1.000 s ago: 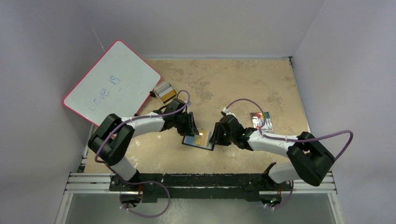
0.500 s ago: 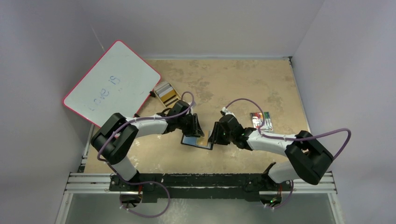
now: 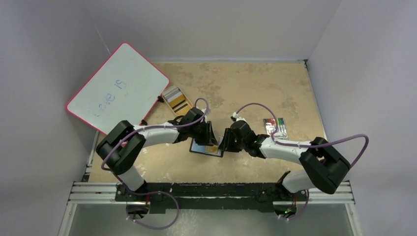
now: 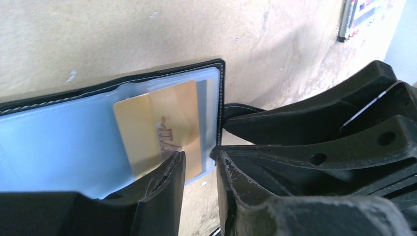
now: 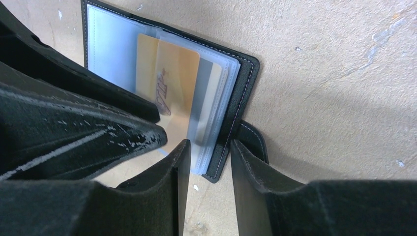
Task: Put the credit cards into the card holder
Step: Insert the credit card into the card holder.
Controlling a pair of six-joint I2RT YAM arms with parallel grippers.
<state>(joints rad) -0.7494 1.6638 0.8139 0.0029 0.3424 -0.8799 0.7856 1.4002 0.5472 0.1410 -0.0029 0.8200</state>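
The card holder (image 3: 202,147) lies open on the table between the arms, blue lining up; it also shows in the left wrist view (image 4: 59,142) and the right wrist view (image 5: 110,46). A gold credit card (image 4: 160,125) sits partly inside a clear slot near its right edge and also shows in the right wrist view (image 5: 172,83). My left gripper (image 3: 211,140) is slightly open and holds nothing; one fingertip (image 4: 169,169) rests on the card's near edge. My right gripper (image 3: 225,141) is partly open at the holder's right edge beside the snap tab (image 5: 253,140). Another gold card (image 3: 176,100) with a dark stripe lies near the whiteboard.
A pink-rimmed whiteboard (image 3: 118,86) leans at the back left. A small multicoloured striped item (image 3: 275,126) lies behind the right arm and shows in the left wrist view (image 4: 361,14). The two grippers' fingers are nearly touching over the holder.
My left gripper has moved right over the holder. The gold card, earlier held up bright above the holder, now sits in the slot. The right gripper has barely moved.
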